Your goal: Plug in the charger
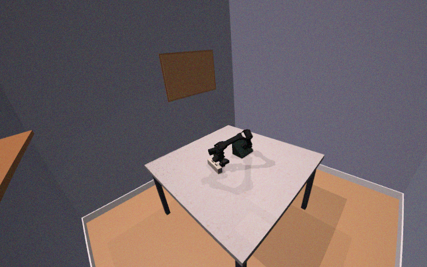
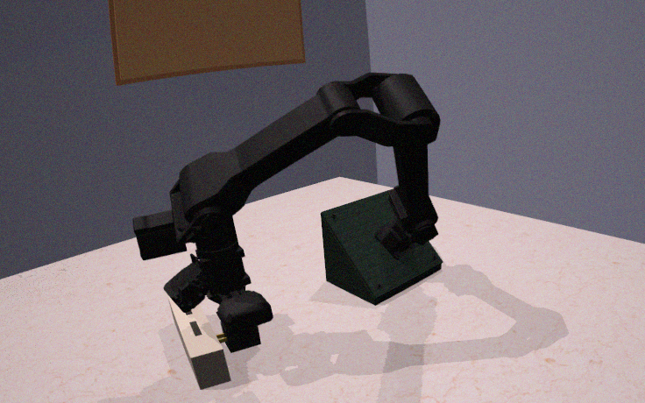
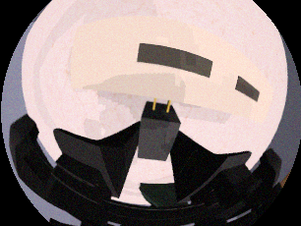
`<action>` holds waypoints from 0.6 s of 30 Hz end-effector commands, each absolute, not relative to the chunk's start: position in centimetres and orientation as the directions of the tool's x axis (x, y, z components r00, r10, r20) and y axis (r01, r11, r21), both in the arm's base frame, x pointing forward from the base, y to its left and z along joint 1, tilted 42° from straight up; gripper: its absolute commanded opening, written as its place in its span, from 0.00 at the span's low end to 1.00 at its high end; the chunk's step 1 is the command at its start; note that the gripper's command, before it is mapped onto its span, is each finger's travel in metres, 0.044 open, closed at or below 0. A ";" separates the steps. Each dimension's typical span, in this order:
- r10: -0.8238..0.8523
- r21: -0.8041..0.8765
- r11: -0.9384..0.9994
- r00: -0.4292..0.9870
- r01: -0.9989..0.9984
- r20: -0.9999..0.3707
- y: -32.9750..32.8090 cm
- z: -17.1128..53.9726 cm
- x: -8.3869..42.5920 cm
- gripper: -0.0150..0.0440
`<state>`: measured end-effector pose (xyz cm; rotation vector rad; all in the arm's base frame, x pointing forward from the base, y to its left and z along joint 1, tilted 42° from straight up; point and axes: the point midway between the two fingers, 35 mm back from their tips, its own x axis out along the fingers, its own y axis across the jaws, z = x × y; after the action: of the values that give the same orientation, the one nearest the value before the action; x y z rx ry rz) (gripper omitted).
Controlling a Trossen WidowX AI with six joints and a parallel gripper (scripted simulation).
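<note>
The power strip (image 1: 216, 168) (image 2: 203, 344) (image 3: 103, 54) lies on the table, cream on top with two dark rectangular patches. Its side towards the charger is hidden in the wrist view. My gripper (image 2: 241, 331) (image 3: 155, 127) is shut on the dark charger (image 3: 158, 141), beside the strip and low over the table. The two brass prongs (image 2: 221, 337) (image 3: 161, 105) point at the strip's long side. Their tips are at its near edge in both close views; I cannot tell whether they touch it. The outlet openings cannot be made out.
A dark green wedge-shaped block (image 1: 239, 151) (image 2: 354, 258) stands on the table (image 1: 195, 191) behind the gripper, next to the arm's base. The arm arches over from it, and its shadow falls across the tabletop. A brown board (image 1: 190, 75) hangs on the wall.
</note>
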<state>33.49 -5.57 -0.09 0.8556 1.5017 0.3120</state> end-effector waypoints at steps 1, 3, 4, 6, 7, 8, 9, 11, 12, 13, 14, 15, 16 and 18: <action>0.671 0.662 0.678 0.097 0.320 -0.735 -5.5 -0.1 33.5 0.25; 0.671 0.662 0.678 0.097 0.320 -0.735 -5.5 -0.1 33.6 0.25; 0.671 0.662 0.678 0.097 0.320 -0.735 -5.5 -0.1 33.6 0.25; 0.671 0.662 0.678 0.097 0.320 -0.735 -5.5 -0.1 33.6 0.25; 0.671 0.662 0.678 0.097 0.320 -0.735 -5.6 -0.1 33.6 0.25; 0.671 0.662 0.678 0.097 0.320 -0.735 -5.6 -0.1 33.7 0.25; 0.671 0.662 0.678 0.097 0.320 -0.735 -5.6 -0.1 33.7 0.25; 0.671 0.662 0.678 0.097 0.320 -0.735 -5.6 -0.1 33.8 0.25; 0.671 0.662 0.678 0.097 0.319 -0.735 -5.6 -0.1 33.8 0.25; 0.671 0.662 0.678 0.097 0.319 -0.735 -5.6 -0.1 33.8 0.25; 0.671 0.662 0.678 0.097 0.319 -0.735 -5.6 -0.1 33.9 0.25; 0.671 0.662 0.678 0.097 0.319 -0.735 -5.7 -0.1 33.9 0.25; 0.671 0.662 0.678 0.097 0.319 -0.735 -5.7 -0.1 33.9 0.25; 0.671 0.662 0.678 0.097 0.319 -0.735 -5.7 -0.1 34.0 0.25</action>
<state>33.85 -5.70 -0.13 0.8549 1.5018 0.3129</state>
